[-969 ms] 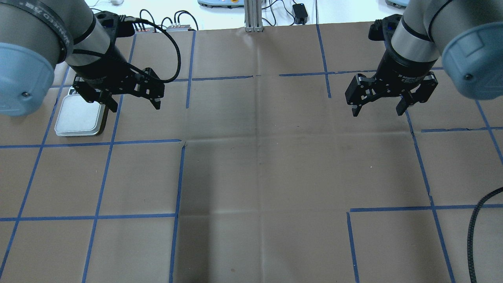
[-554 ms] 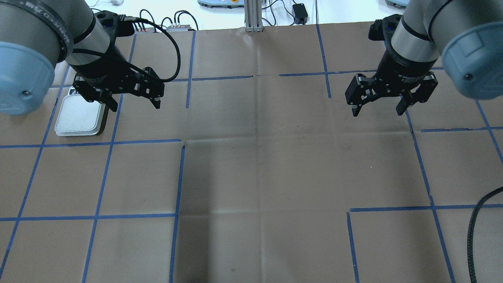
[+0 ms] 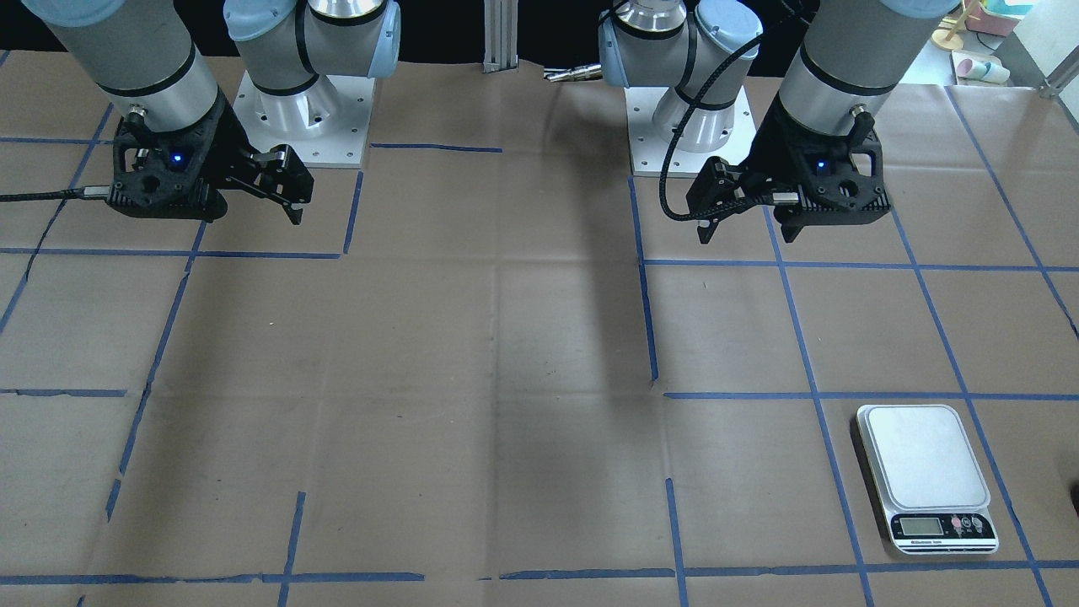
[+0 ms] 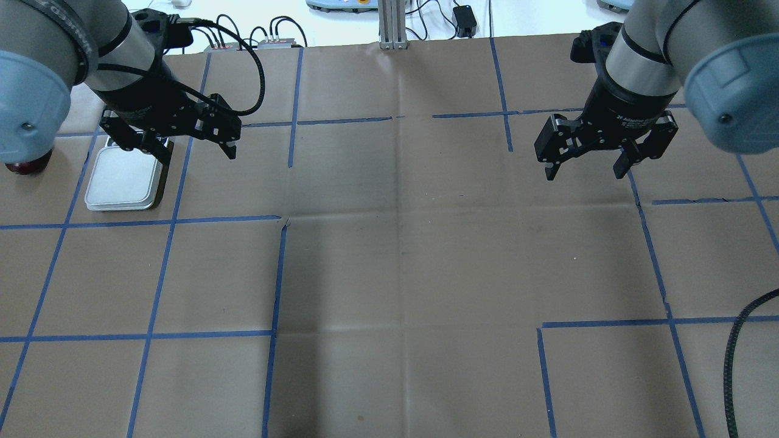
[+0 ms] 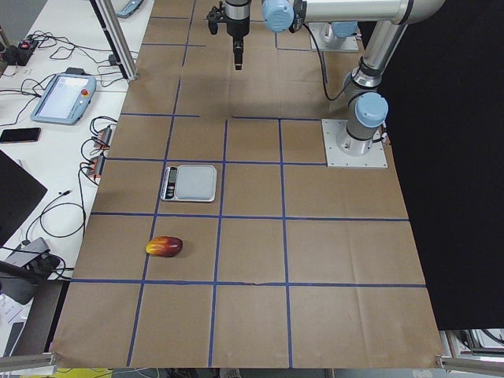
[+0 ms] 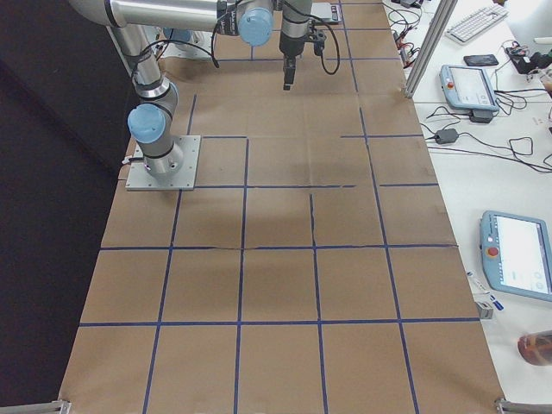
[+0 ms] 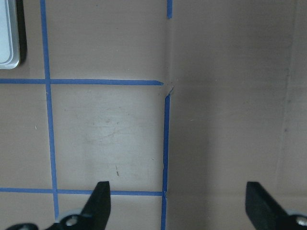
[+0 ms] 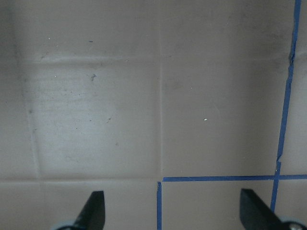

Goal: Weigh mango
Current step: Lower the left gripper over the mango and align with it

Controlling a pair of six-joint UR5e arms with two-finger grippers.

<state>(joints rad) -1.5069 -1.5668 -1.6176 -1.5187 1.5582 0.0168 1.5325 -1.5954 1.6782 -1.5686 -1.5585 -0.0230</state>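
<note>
Mango (image 5: pixel 164 246) lies on its side on the worktop (image 4: pixel 395 274), out towards the robot's far left, one taped square beyond the scale (image 5: pixel 190 182) and well apart from it; in your side view from the robot's left you see its red skin, with a yellow end turned to that view's left; in the overhead view only a dark red sliver shows at the left edge, past the scale; the scale sits flat with its display end turned away from the robot; the left claw (image 4: pixel 198 155) hangs above the worktop, jaws spread wide and gripping nothing; seen from overhead, one finger overlaps the scale's near corner and the other is over brown paper; its wrist camera gives you the scale's edge at upper left; the right claw (image 4: pixel 585 175) hangs over the opposite side, likewise gaping and holding nothing, well apart from mango and scale
</note>
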